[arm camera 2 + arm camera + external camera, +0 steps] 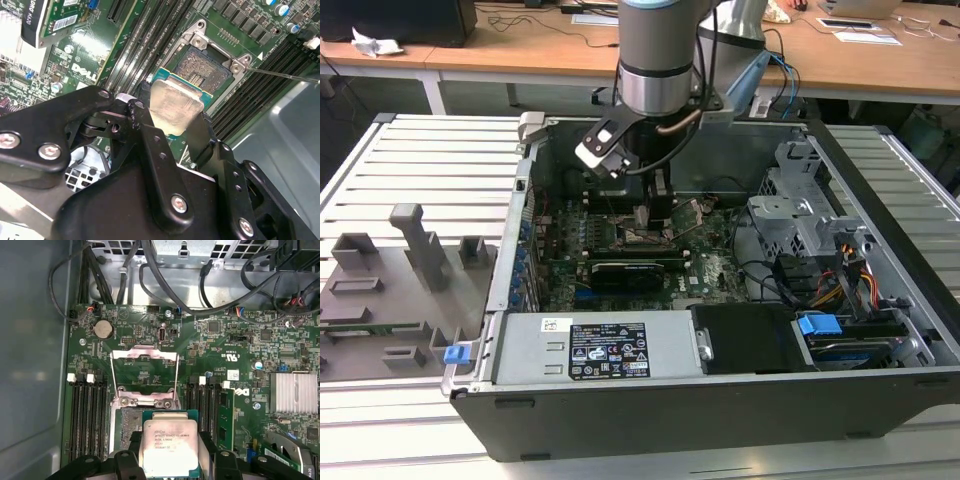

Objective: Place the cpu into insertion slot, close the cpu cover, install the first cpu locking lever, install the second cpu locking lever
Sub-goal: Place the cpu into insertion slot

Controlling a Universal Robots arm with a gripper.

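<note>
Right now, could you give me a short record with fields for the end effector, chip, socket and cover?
end effector: shut on the chip
chip: held partly over the socket, metal face toward both wrist cameras
socket: pins partly uncovered
cover: open, lying off the socket

Silvery cpu over dark insertion slot, cpu cover swung open

My arm hangs near vertical, wrist turned straight down, with my gripper at its lowest end. My two black fingers press on opposite edges of the cpu, pinching it flat between them.
</note>
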